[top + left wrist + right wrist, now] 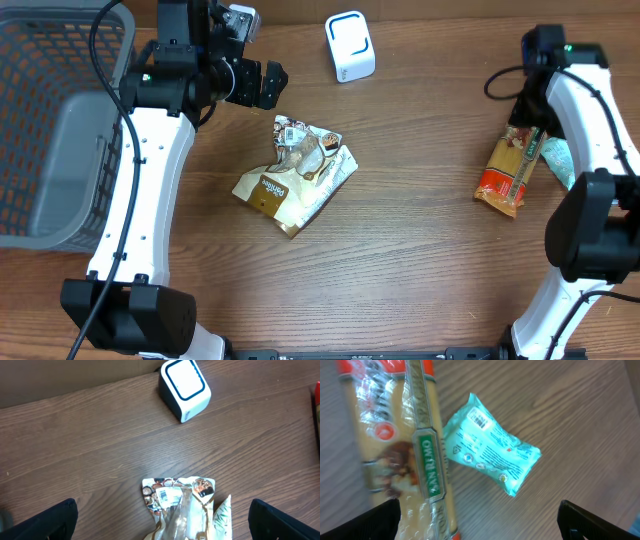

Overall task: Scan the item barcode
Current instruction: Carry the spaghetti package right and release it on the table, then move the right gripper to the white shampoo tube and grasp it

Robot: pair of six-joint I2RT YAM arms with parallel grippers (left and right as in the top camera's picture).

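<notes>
Left tool (165, 521) and right tool (480, 521) both gape wide, holding nothing. Beneath the left tool, between its fingers, the snack pouch (296, 175) lies flat on the bench (400, 260). Its long axis runs roughly along the tool's reach, labelled end ahead toward the scanner (349, 46). Likely light, crinkly and slippery: pinch a sealed edge.
</notes>
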